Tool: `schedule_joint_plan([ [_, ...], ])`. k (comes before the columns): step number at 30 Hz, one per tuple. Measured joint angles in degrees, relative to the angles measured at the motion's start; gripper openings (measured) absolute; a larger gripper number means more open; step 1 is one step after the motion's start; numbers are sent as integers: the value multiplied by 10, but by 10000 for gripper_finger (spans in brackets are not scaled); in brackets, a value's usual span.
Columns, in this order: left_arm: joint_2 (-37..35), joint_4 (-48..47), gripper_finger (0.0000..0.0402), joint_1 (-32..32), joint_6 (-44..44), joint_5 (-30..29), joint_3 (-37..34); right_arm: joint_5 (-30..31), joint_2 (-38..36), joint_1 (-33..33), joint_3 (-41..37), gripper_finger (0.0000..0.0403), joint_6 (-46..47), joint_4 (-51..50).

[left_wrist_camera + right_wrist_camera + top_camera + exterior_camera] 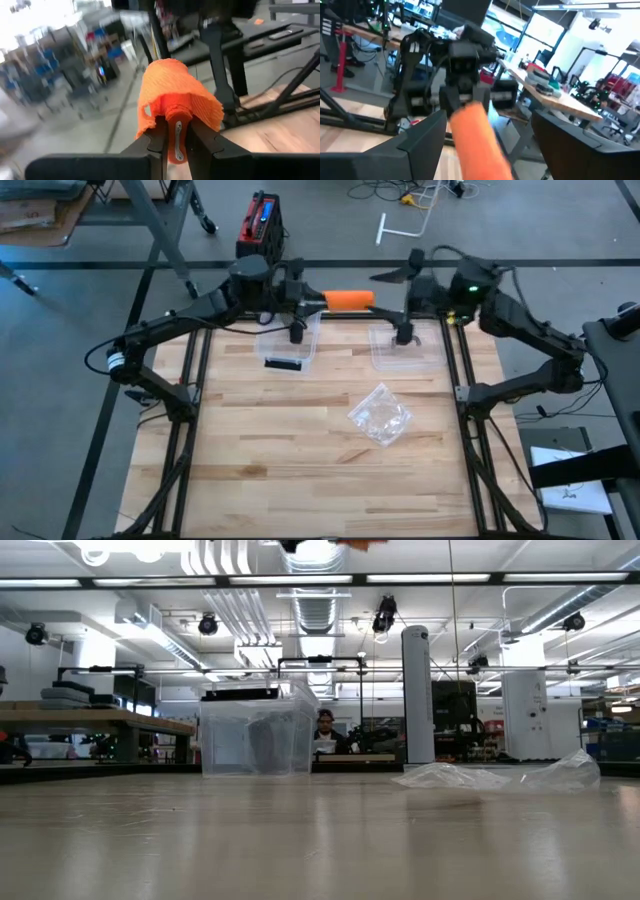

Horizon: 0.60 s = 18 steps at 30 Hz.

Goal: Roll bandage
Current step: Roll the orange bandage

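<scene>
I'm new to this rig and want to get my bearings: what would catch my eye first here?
The bright orange bandage roll, held in the air at the table's far edge, gripped at one end by the left gripper. The right gripper faces it with fingers spread. On the table sit two clear containers and a crumpled plastic bag near the middle.

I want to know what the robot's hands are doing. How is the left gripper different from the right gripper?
The left gripper is shut on the orange bandage, pinching one end of the roll; the right gripper is open, its fingers spread apart on either side of the bandage without clamping it. The left gripper bears the roll; the right holds nothing. Both are dark, two-fingered, and raised over the table's far edge, facing each other.
</scene>
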Motion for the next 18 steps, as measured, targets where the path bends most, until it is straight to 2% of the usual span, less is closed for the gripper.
schedule_joint_plan([
  [6,27,-64,36,0,-67,-13,-1,2,71,13,-1,263,8,14],
  [9,38,-93,36,-1,-88,-12,-1,41,110,9,7,245,3,11],
  [11,42,-112,37,-3,-90,-13,-1,69,131,6,13,232,-9,-14],
  [16,42,-144,37,-8,-89,-11,-1,81,168,-6,40,204,-22,-83],
  [18,42,-150,37,-11,-89,-11,-1,105,176,-9,51,197,-25,-119],
])
